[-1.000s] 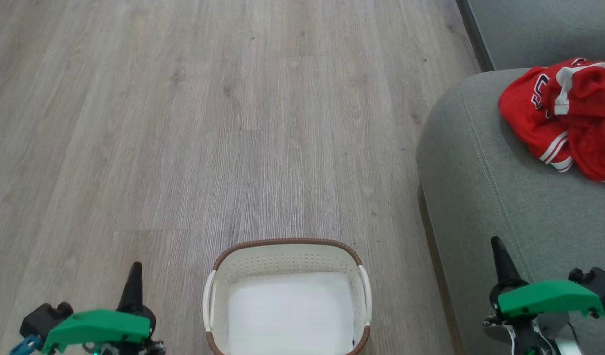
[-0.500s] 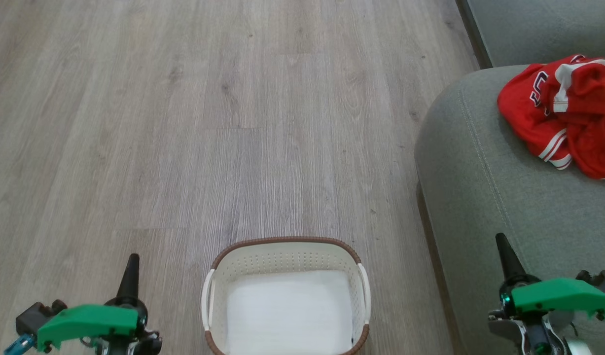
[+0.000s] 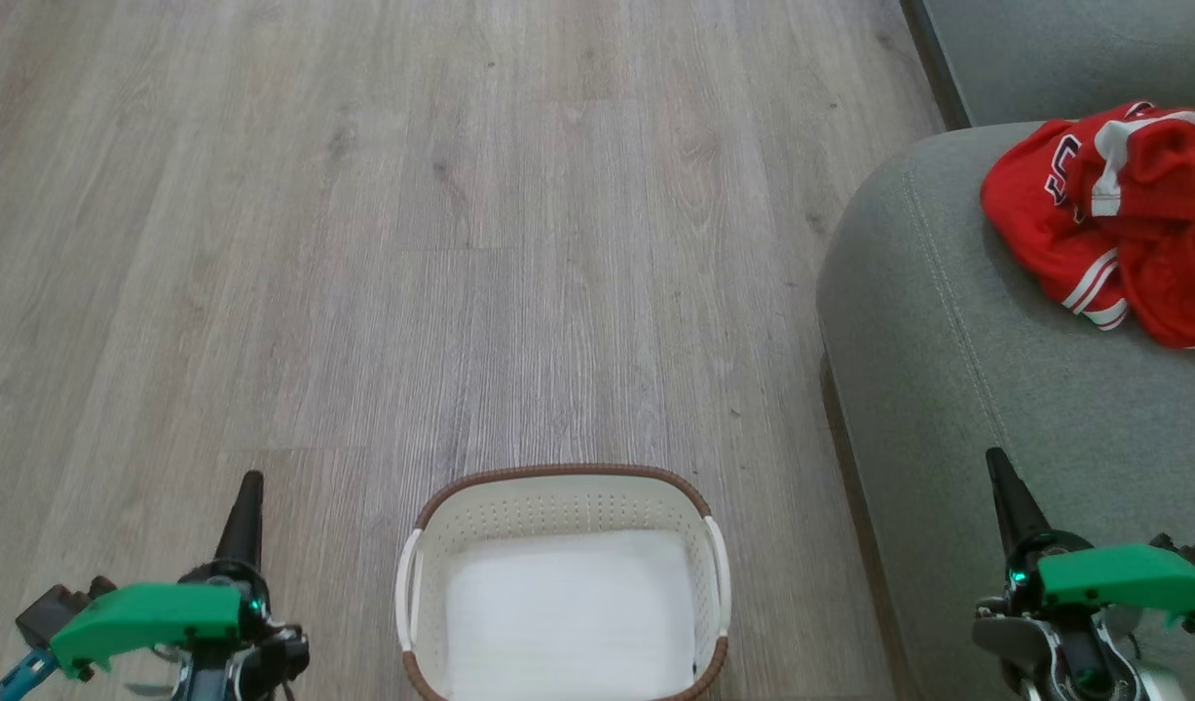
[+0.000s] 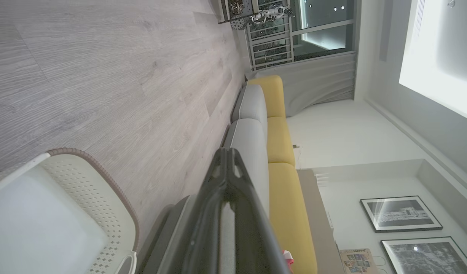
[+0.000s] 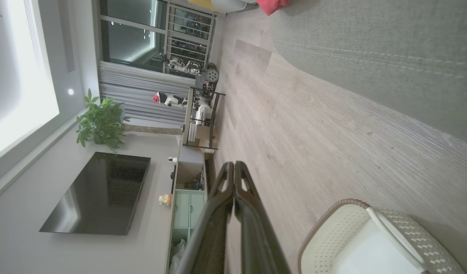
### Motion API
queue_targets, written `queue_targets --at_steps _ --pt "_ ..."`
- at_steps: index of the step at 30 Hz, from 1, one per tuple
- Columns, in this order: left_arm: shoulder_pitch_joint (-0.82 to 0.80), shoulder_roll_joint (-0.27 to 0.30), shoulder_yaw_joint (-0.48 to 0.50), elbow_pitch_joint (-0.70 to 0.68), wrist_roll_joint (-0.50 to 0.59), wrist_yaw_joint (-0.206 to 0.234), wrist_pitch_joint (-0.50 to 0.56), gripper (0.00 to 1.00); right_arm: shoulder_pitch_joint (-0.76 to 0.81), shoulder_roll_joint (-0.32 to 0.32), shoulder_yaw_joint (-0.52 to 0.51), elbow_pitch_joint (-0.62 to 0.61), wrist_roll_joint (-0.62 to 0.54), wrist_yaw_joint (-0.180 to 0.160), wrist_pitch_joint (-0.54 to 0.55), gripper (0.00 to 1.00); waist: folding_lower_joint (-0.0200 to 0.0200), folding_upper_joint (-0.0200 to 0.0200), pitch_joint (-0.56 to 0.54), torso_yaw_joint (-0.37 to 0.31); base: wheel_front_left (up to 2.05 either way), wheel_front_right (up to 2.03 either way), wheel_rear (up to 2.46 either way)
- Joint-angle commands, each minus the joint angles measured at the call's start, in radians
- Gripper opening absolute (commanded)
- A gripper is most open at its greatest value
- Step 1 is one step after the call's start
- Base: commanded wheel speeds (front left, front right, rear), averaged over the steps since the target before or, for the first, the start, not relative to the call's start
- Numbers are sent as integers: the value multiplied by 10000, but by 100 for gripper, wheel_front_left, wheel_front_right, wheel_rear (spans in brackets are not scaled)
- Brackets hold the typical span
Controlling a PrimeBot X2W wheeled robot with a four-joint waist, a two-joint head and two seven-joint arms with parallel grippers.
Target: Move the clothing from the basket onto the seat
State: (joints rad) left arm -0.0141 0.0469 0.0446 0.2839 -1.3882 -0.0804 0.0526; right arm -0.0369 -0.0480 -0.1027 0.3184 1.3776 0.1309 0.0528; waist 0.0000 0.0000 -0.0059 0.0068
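Observation:
The clothing [image 3: 1113, 219], a red jersey with white striped trim, lies crumpled on the grey-green seat [image 3: 996, 389] at the right; a red scrap of it [image 5: 271, 5] shows in the right wrist view. The cream basket [image 3: 563, 497] with its brown rim stands on the floor at bottom centre, its white bottom bare. It also appears as a rim and wall [image 4: 85, 179] and again [image 5: 332, 228]. My left gripper [image 3: 249, 484] is shut, left of the basket, holding nothing. My right gripper [image 3: 996, 460] is shut over the seat's front part, also with nothing in it.
Grey wood-look floor [image 3: 412, 243] stretches ahead and to the left. A second sofa cushion [image 3: 1064, 54] sits at the top right. Yellow sofa cushions [image 4: 282, 152], a black TV screen [image 5: 100, 190], a potted plant [image 5: 102, 123] and a shelf rack [image 5: 201, 118] stand around the room.
The head camera has shifted slightly, so the basket and jersey sit a little higher. Both gripper tips now reach further up the picture. Both stay shut.

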Motion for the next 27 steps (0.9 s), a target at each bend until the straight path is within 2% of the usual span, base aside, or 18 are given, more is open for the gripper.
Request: queue_targets --at_steps 1,17,27 --pt "-584 48 363 -358 -325 -146 103 0 -619 -25 107 -449 344 -1 92 0 0 0 8 -6 0 0 0" --pt "-929 34 685 -382 -2138 -490 592 0 -708 -22 -104 -726 2243 -2 587 0 0 0 87 -66 0 0 0" --pt "-940 33 695 -384 -2202 -502 609 0 -711 -22 -111 -736 2310 -2 604 0 0 0 90 -68 0 0 0"
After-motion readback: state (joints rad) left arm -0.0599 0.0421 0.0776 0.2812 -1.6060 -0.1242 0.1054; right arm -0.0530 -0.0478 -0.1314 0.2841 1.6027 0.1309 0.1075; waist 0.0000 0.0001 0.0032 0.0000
